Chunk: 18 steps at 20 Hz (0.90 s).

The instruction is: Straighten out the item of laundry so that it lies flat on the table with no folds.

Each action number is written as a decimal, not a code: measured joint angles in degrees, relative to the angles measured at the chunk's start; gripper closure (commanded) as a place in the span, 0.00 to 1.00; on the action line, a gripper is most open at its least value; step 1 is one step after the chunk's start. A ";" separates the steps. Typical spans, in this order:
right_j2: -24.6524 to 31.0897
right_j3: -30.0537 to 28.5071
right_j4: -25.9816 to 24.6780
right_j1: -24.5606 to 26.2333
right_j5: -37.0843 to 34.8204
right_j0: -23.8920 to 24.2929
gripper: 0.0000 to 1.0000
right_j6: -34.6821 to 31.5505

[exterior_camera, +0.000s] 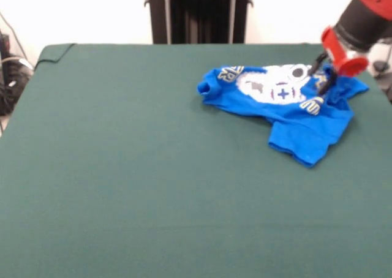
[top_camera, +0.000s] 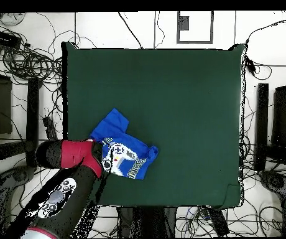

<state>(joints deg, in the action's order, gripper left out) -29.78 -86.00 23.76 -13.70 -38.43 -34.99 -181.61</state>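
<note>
The item of laundry [exterior_camera: 294, 116], a bright blue T-shirt with a white print, lies crumpled on the green table [exterior_camera: 153, 168] at the far right. One sleeve is bunched toward the left and a lower part is folded toward the front. My gripper [exterior_camera: 322, 77] comes down from the upper right onto the shirt's right side beside the print, touching the cloth. From above, the item of laundry [top_camera: 116, 132] sits near the table's [top_camera: 183, 99] lower left edge. There the gripper [top_camera: 106, 163] is at its lower left part, mostly hidden by the red wrist.
The black pedestal [exterior_camera: 199, 11] stands behind the table's far edge. A corner of the table's cloth cover [exterior_camera: 55, 50] is rumpled at the far left. Cables [top_camera: 21, 56] lie on the floor around the table.
</note>
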 measured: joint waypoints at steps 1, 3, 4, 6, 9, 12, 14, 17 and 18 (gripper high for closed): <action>0.26 0.02 0.41 -0.64 0.01 0.19 0.00 0.00; 1.02 0.00 1.47 -2.77 0.00 0.75 0.00 0.00; 1.14 0.01 1.66 -3.16 0.00 0.82 0.00 0.00; 1.33 0.00 2.31 -4.49 0.00 0.91 0.00 0.00; 1.34 -0.02 2.53 -5.43 0.00 0.90 0.00 0.00; 1.38 -0.02 2.48 -6.34 -0.01 0.91 0.00 0.00; 1.44 -0.03 2.47 -6.63 -0.01 0.96 0.00 0.00; 1.44 -0.03 2.42 -6.93 0.00 1.12 0.00 0.00; 1.43 -0.04 2.21 -6.89 0.00 1.17 0.00 0.00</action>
<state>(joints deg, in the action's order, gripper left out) -28.35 -86.05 25.97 -20.58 -38.43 -33.81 -181.61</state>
